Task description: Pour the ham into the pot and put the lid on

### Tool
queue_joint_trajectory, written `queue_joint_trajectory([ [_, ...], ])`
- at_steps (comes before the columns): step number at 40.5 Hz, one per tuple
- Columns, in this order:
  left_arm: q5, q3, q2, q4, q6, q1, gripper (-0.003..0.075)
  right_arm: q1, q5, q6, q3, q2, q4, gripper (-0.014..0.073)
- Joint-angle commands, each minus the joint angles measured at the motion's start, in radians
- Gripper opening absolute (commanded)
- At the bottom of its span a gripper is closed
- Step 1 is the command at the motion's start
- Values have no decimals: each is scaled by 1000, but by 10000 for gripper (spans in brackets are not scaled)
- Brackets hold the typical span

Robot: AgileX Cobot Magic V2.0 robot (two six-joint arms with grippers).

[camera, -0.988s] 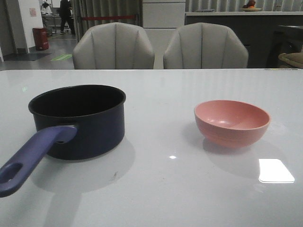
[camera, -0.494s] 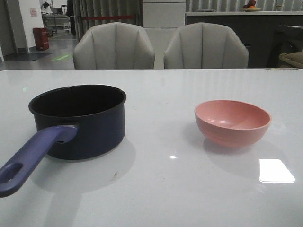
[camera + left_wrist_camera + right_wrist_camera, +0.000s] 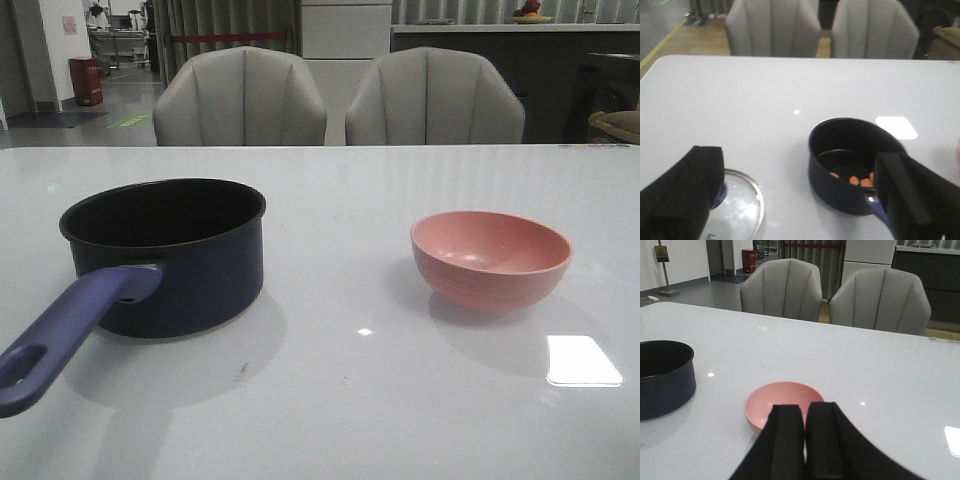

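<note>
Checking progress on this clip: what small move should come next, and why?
Probably lower the open left pincer onto the lid knob. The ham already lies in the pot, the pink bowl looks empty, and the lid lies flat on the table beside the pot.

Pink bowl (image 3: 491, 258) upright on white table (image 3: 340, 400); two grey chairs (image 3: 240, 97) behind far edge.

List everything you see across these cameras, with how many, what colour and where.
pot: one, dark navy, table's left side, handle toward the robot
ham: a few orange slices, inside the pot
lid: one, clear glass, flat on the table beside the pot
bowl: one, pink, table's right side, looks empty
chairs: two, grey, behind the table
left pincer: black, open
right pincer: black, shut, empty
</note>
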State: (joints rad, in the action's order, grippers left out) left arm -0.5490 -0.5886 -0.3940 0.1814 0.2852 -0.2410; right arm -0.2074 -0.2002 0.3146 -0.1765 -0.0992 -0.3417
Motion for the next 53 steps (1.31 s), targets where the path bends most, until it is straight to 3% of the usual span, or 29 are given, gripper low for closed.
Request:
queue_joint_trajectory([
  [1, -57, -110, -137, 82, 75, 41, 638, -2, 73, 12, -27, -10, -8, 182],
  [7, -191, -231, -329, 67, 75, 91, 636, -2, 73, 12, -27, -10, -8, 182],
  [20, -205, -369, -679, -23, 75, 199, 636, -2, 73, 12, -27, -10, -8, 182],
  [34, -366, -543, -994, -108, -22, 356, 636, -2, 73, 12, -27, -10, -8, 182],
  [53, -378, -644, -1297, -145, -36, 370, 636, -2, 73, 12, -27, -10, -8, 182],
])
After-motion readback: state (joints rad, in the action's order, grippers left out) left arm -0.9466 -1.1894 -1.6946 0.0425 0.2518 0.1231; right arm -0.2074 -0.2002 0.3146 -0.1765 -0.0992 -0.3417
